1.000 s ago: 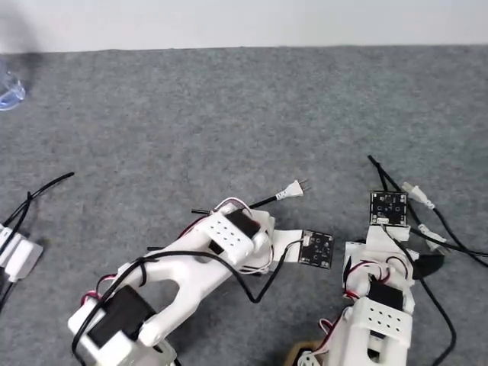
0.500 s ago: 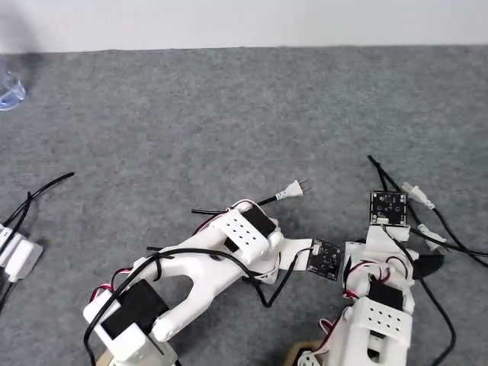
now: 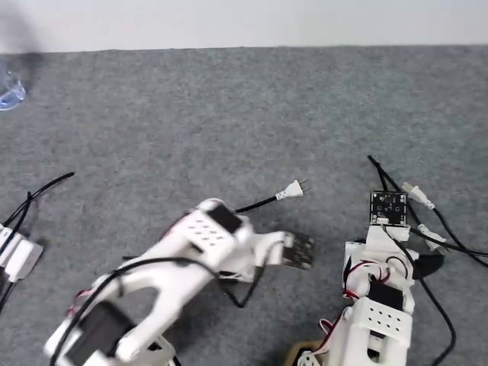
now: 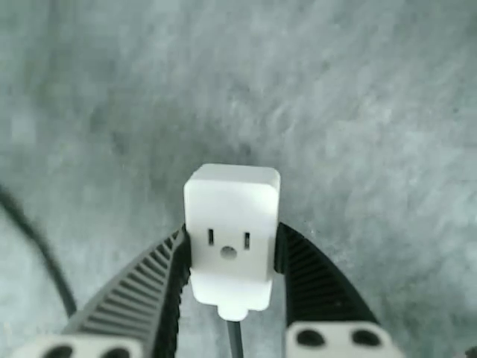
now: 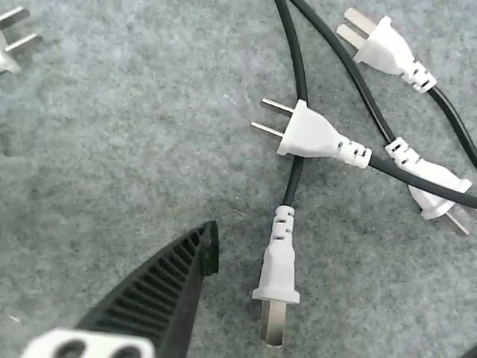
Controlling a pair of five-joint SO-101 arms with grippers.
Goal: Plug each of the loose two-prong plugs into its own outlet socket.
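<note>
So within the last half second the left arm (image 3: 191,252) has been swung back toward 9 o'clock in the high view, after being nudged toward 3 o'clock just before that, and it's smeared with motion. The white outlet socket (image 4: 231,216) is clamped between the jaws of the left gripper (image 4: 232,242), with its slots faced toward the wrist camera. The loose two-prong plug (image 3: 293,191) hasn't been shifted at all. It's left lying on the grey table (image 3: 229,114) at roughly 1 o'clock from that arm's wrist, apart from it. The right arm (image 3: 377,305) hasn't been moved either. Best guess: the socket is secured but nothing's been mated yet, and it's probably being lined up rather than brought onto the prongs.

Hard bits: in the high view the socket is hidden under the wrist, so its gap to the plug can't be judged. Its cord is cut off at the frame edge in the left wrist view. The right gripper (image 5: 190,261) is fully open. Four more plugs (image 5: 313,134) are seen near it on tangled black cords (image 5: 294,45), none held, and another pair of prongs is clipped at the edge.
</note>
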